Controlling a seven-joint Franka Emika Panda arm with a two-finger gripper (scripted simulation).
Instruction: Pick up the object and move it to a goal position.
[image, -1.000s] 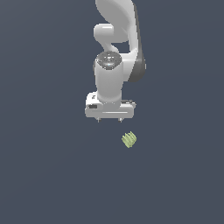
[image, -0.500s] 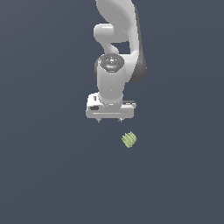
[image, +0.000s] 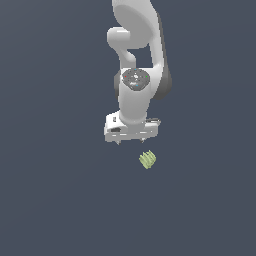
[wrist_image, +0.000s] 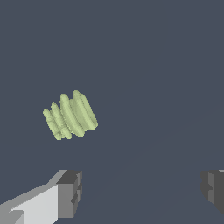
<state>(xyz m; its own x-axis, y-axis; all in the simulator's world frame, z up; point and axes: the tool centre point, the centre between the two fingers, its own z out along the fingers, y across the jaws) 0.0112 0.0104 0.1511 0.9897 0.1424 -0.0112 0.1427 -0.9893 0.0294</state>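
Observation:
The object (image: 147, 159) is a small pale yellow-green ridged lump lying on the dark grey surface. It also shows in the wrist view (wrist_image: 70, 115). My white gripper (image: 131, 142) hangs above it and a little toward the exterior view's left, not touching it. In the wrist view the two fingertips (wrist_image: 69, 194) stand wide apart with nothing between them, so the gripper (wrist_image: 142, 190) is open and empty. The object lies outside the gap between the fingers.
The dark grey surface (image: 55, 200) stretches flat all around. The white arm (image: 137, 55) rises above the gripper to the top edge of the exterior view.
The gripper has shifted slightly toward the exterior view's right and a little lower, closer to the object. The object has not moved.

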